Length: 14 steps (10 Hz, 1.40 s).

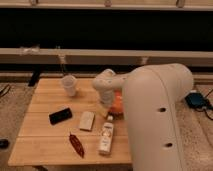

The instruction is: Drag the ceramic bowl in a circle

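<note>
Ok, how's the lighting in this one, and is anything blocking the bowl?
Camera view: dim, warm, even light on the wooden table, with a dark background band behind it and no strong glare. The robot arm fills the right foreground and hides most of the ceramic bowl. The gripper is down at the bowl's left side.

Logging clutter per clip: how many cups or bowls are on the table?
2: plastic cup at the far left in view; ceramic bowl to its right, partly behind the arm, with the gripper down at it. The arm may hide more.
</note>
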{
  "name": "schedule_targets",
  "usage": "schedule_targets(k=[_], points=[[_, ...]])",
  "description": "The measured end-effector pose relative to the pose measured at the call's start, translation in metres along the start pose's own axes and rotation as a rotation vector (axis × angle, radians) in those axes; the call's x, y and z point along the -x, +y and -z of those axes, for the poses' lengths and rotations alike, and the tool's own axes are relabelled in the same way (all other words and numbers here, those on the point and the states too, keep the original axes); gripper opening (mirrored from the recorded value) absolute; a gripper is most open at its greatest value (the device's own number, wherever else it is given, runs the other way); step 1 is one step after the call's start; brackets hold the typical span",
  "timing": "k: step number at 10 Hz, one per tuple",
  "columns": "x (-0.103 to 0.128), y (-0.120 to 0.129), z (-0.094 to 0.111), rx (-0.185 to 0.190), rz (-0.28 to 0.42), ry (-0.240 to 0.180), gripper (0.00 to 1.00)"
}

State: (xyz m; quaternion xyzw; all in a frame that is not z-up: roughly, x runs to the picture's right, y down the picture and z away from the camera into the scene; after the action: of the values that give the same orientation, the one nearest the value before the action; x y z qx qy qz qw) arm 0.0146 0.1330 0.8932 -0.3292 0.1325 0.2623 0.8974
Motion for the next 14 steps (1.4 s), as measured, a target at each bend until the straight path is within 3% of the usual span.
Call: schedule_targets(k=[3,5,8,11,14], points=[[0.004,-0.002,0.001,0.011,-0.006,-0.005,0.12],[0.006,-0.004,0.003,0.015,-0.013,-0.011,0.0],[0.014,-0.022,0.02,0.001,-0.041,-0.051,0.0],[0.022,-0.057,0.045,-0.026,-0.081,-0.129,0.0],[0.037,-0.057,0.053,-0.013,-0.02,-0.173,0.0]])
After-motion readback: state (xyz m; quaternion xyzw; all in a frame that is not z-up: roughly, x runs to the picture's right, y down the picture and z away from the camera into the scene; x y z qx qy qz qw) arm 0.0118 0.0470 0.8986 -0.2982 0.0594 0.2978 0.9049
